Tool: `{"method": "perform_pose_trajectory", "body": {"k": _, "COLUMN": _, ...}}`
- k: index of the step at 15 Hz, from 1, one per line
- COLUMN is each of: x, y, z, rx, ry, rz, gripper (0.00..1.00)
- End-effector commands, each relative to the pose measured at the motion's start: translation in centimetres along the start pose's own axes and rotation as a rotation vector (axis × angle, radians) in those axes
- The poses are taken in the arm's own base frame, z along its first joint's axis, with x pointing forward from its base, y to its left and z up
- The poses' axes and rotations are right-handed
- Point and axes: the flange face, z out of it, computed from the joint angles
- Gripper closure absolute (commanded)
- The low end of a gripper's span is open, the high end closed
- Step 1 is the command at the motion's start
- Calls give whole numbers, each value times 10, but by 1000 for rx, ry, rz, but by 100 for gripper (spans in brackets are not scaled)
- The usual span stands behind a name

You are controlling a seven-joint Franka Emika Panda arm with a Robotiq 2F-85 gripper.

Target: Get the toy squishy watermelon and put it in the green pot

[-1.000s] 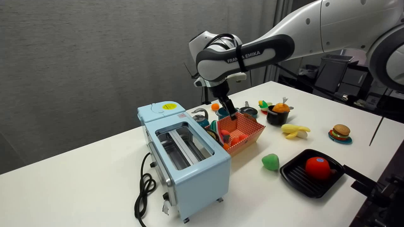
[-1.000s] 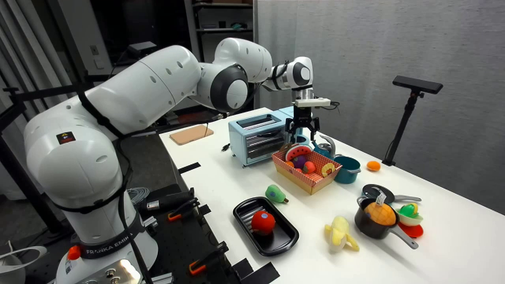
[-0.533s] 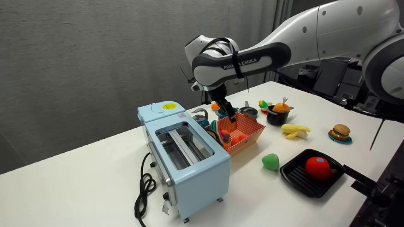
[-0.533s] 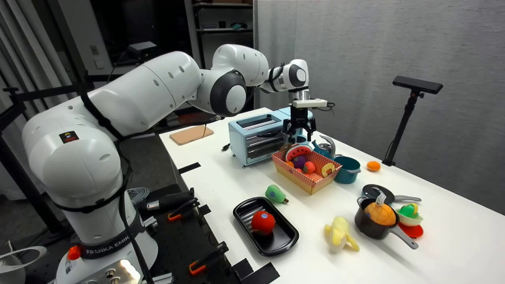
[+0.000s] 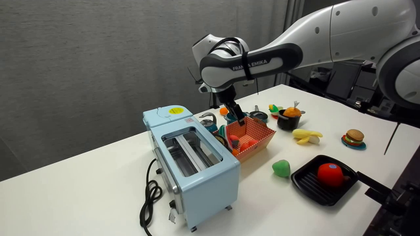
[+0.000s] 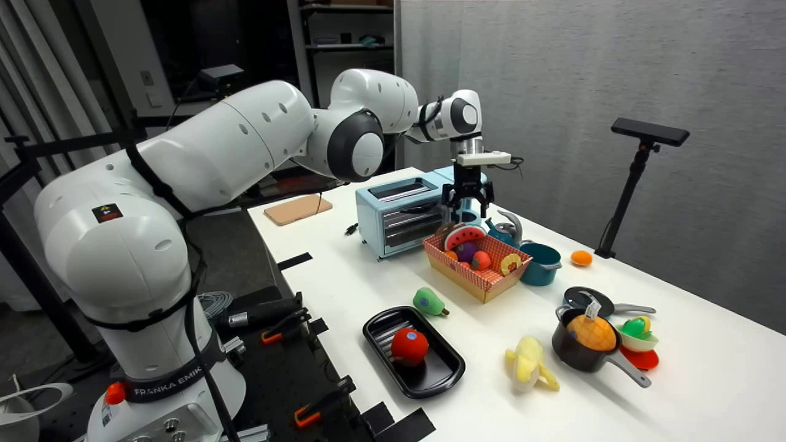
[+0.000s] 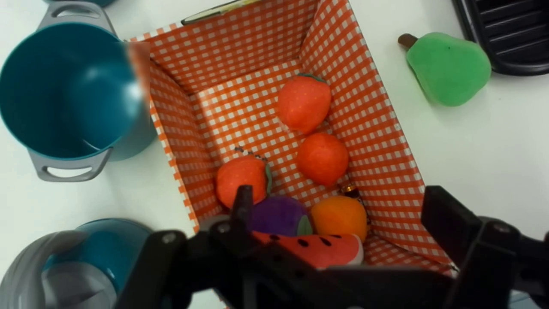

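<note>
The gripper (image 7: 341,199) is suspended — jaws spread wide and empty — above the basket (image 7: 377,146). Inside the basket, at one end, the watermelon (image 6: 465,236) is propped just beside a purple fruit (image 7: 276,216). Along one side of the basket, a teal pot (image 6: 539,275) and a kettle (image 7: 79,277) are set; near its opposite side, a pear (image 7: 448,71). Beyond the basket's watermelon end, a toaster (image 5: 210,188) is seen.

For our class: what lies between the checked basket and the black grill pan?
A green toy pear lies between the checked basket and the black grill pan, as both exterior views show.
</note>
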Motion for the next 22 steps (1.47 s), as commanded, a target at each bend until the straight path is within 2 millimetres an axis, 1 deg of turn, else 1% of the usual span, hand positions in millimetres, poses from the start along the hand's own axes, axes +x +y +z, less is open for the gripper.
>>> {"method": "perform_pose_trajectory", "body": {"k": 1, "x": -2, "y": 2, "z": 7, "rx": 10, "ry": -5, "rz": -9, "gripper": 0}}
{"method": "perform_pose_trajectory", "body": {"k": 11, "x": 15, "y": -12, "z": 82, "rx": 139, "ry": -100, "rz": -79, "gripper": 0}}
{"method": "perform_pose_trajectory", "body": {"k": 14, "x": 16, "y": -16, "z": 89, "rx": 163, "ry": -120, "rz": -90, "gripper": 0}}
{"method": "perform_pose_trajectory", "body": {"k": 20, "x": 12, "y": -19, "z": 88, "rx": 190, "ry": -138, "rz": -107, "gripper": 0}}
{"method": "perform_pose_trajectory", "body": {"k": 22, "x": 11, "y": -20, "z": 91, "rx": 210, "ry": -142, "rz": -118, "gripper": 0}}
